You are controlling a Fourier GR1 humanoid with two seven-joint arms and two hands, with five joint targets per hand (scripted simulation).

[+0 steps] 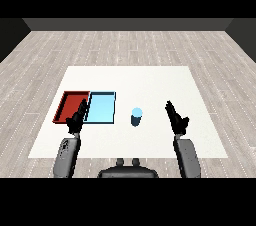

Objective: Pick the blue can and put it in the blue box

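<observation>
blue can (136, 116) upright between light blue tray (100, 107) and right hand (176, 116)

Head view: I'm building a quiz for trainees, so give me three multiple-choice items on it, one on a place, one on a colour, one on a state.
1. Where does the blue can stand?
A. in the red tray
B. on the white table, right of the light blue tray
C. in the light blue tray

2. Which colour is the tray farther left?
A. red
B. green
C. yellow

3. What is the right hand doing?
A. curled round the can
B. open, apart from the can
C. resting in a tray

Answers:
1 B: the can stands upright on the table, beside the light blue tray, not in it.
2 A: the red tray lies left of the light blue one.
3 B: its fingers are straight, with bare table between it and the can.
</observation>
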